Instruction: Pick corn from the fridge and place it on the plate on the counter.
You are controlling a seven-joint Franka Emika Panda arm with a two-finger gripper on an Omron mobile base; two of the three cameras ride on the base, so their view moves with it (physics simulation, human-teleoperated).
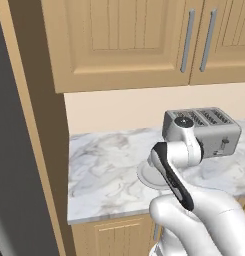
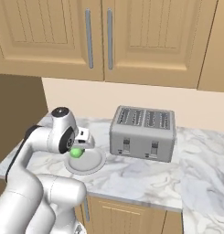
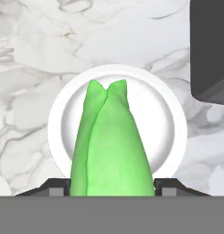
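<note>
The bright green corn stands between my gripper's two dark fingertips, tapered end pointing away from the hand. My gripper is shut on it. Directly beneath lies the round white plate on the marbled counter. In the right base view the corn hangs just above the plate, under the gripper. The left base view has the plate partly hidden behind my arm. The fridge's dark grey side fills the left edge there.
A silver four-slot toaster stands on the counter just right of the plate, also seen as the toaster. Light wooden wall cabinets hang overhead. A tall wooden panel separates fridge and counter.
</note>
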